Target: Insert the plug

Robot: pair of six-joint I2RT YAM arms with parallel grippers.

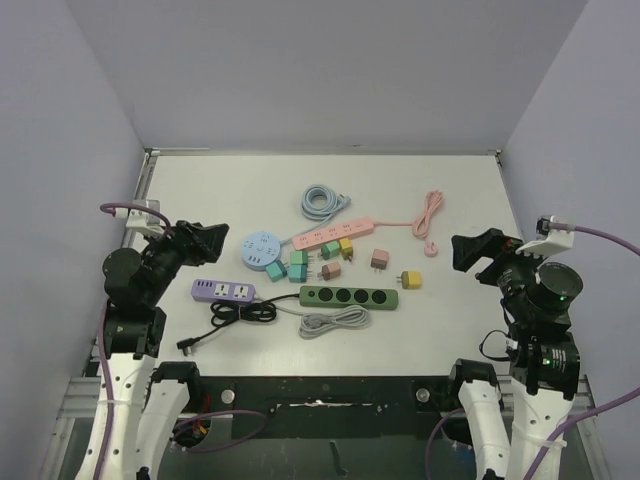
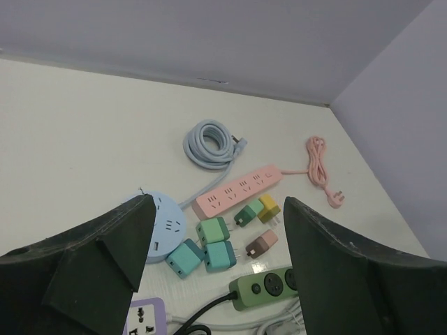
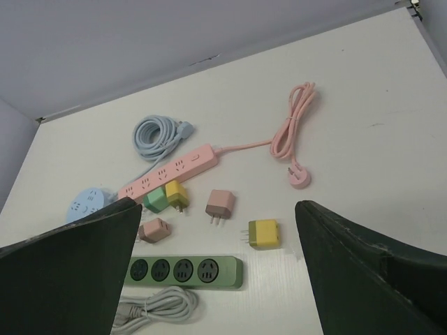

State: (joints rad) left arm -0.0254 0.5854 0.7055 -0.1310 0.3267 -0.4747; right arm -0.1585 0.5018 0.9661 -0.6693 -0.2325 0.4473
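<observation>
While both arms wait at the two sides of the white table (image 1: 450, 190), nothing is being held. The left gripper (image 1: 208, 243) is spread wide open, up off the table, with nothing between its fingers. The right gripper (image 1: 470, 256) is spread wide open too, and it holds nothing.

The plugs lie loose in the middle of the table, between the two grippers and apart from both. A yellow plug (image 3: 263, 234) lies by itself near the right end of the green power strip (image 3: 185, 271). A pink plug (image 3: 220, 204) lies near it, on the side toward the pink power strip (image 3: 167, 169). A small yellow plug (image 3: 174, 193) and a green plug (image 3: 155, 201) touch each other just beside the pink power strip. A dusty pink plug (image 3: 154, 230) lies between them and the green power strip. Three blue-green plugs (image 2: 213, 244) sit close together next to the round blue socket hub (image 2: 164, 223).

The purple power strip (image 1: 223, 290) lies on the left, near the left gripper. A black cable (image 1: 240, 312) is bunched up just beside it. A grey cable (image 1: 335, 322) is folded up in front of the green power strip. At the far side, a light blue cable (image 2: 209, 143) is rolled in a ring. The pink cable (image 3: 293, 129) runs from the pink power strip to a folded bundle on the right.
</observation>
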